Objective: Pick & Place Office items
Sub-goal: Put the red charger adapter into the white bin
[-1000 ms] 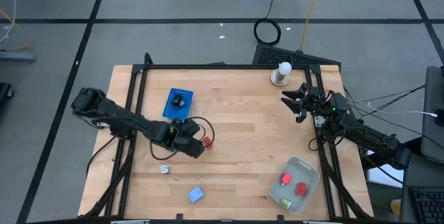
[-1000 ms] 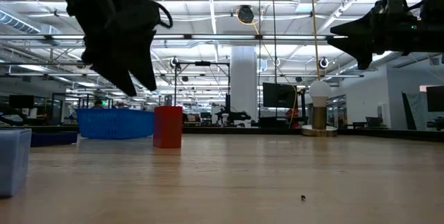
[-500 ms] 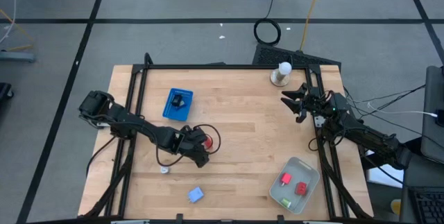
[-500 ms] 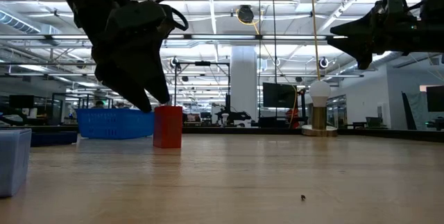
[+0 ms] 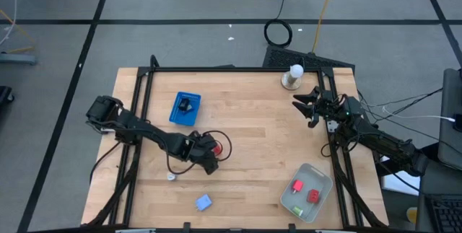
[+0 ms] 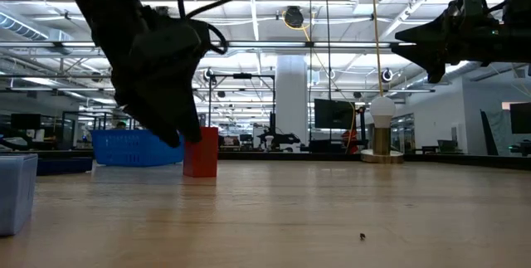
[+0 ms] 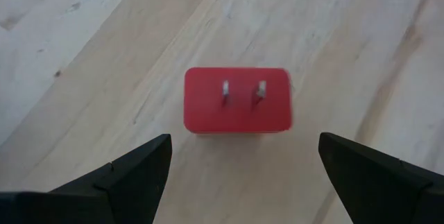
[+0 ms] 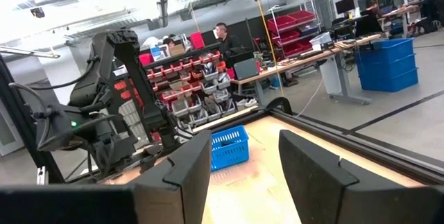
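A red block with two metal prongs on its top stands on the wood table. My left gripper hovers just above and beside it, open, fingertips wide to either side and short of the block. My right gripper hangs open and high over the table's right side. Two red pieces and a green one lie in the translucent tray. A black clip sits in a small blue basket. A blue bit and a silvery-white piece lie near the near edge.
The white knob-topped stand is at the far right corner. A black frame rail runs along the table's far edge and sides. Bare wood lies in the table's middle. People and shelves show in the room beyond.
My left gripper has moved toward the table's right and down, closing in on the red block until its fingers stand over it. The block has stayed in place.
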Motion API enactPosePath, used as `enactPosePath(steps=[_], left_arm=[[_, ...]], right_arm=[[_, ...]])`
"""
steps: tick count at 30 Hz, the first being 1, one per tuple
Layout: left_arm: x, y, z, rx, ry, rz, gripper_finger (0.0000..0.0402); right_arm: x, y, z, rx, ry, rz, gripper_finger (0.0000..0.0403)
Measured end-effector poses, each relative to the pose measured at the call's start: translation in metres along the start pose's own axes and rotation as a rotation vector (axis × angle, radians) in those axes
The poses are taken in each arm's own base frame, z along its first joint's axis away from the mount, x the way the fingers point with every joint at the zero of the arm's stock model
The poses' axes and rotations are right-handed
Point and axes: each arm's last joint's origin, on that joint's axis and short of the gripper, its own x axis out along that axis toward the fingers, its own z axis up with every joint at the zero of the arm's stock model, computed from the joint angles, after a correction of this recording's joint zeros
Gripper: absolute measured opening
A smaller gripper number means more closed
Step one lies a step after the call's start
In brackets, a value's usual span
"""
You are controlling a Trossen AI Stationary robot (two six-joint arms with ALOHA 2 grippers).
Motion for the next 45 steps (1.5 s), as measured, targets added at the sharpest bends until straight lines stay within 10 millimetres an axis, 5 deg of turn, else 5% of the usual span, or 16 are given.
enactPosePath(steps=[28, 32, 38, 45], left_arm=[[0.032, 0.002, 0.005, -0.069, -0.003, -0.012, 0.0364], [0.032, 0.004, 0.006, -0.086, -0.002, -0.007, 0.0329], [0.033, 0.007, 0.009, -0.100, 0.003, -0.009, 0.0214], [0.033, 0.007, 0.010, -0.100, 0.017, -0.031, 0.0211]], right_arm=[[0.000, 0.000, 0.000, 0.000, 0.001, 0.000, 0.0160], [0.000, 0.000, 0.000, 0.000, 0.001, 0.000, 0.0160], [0.000, 0.000, 0.000, 0.001, 0.001, 0.000, 0.0160], [0.000, 0.000, 0.000, 0.000, 0.001, 0.000, 0.0160]])
